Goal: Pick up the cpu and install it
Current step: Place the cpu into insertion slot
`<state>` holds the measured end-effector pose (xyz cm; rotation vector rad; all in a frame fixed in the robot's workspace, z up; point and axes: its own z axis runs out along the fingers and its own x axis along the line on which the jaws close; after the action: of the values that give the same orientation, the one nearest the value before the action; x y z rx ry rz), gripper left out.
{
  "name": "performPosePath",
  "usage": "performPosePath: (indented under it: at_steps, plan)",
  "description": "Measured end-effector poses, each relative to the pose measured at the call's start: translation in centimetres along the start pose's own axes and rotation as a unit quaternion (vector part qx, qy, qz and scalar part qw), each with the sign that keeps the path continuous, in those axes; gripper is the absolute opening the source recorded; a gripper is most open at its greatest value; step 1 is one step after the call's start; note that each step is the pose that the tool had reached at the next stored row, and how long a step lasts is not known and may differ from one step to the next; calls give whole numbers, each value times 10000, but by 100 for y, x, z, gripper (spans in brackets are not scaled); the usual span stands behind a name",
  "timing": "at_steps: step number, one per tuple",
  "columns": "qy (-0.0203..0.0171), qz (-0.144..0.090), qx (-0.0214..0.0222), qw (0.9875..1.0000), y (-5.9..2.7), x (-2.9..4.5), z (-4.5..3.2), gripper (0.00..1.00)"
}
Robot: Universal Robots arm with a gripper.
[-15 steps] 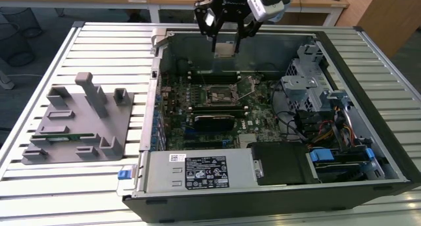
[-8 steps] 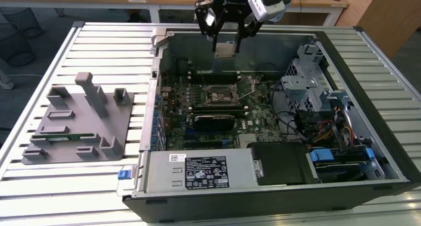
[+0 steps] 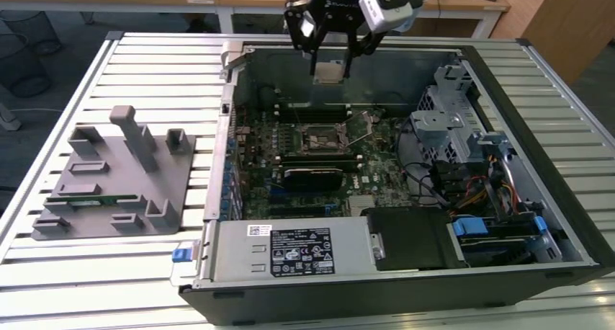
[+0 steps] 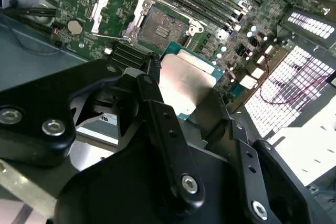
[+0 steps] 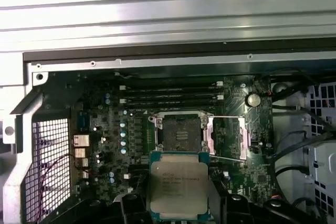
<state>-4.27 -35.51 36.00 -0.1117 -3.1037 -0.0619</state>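
Note:
The cpu (image 3: 330,73), a flat square chip with a dull silver top, hangs in the air above the back of the open computer case. My gripper (image 3: 330,63) is shut on it, one black finger on each side. In both wrist views the cpu (image 4: 184,82) (image 5: 178,184) sits between the fingers (image 4: 157,103). The motherboard's socket (image 3: 322,137) (image 4: 164,24) (image 5: 180,132) lies below and in front of the chip. Its metal load plate (image 4: 113,9) (image 5: 227,137) is swung open to one side.
The case (image 3: 223,121) lies on its side on a slatted metal table (image 3: 144,63). A power supply (image 3: 288,251) and a drive cage (image 3: 451,121) with cables flank the board. On the exterior view's left, a grey fixture (image 3: 106,179) holds a green memory stick (image 3: 91,199).

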Motion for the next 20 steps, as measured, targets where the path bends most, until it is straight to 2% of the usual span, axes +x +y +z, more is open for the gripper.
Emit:
performPosePath:
  at_steps: [9,20]
  plan:
    - [-16,415,-15,9991,0,0,6,53]
    - [-33,860,-32,9963,0,0,12,53]
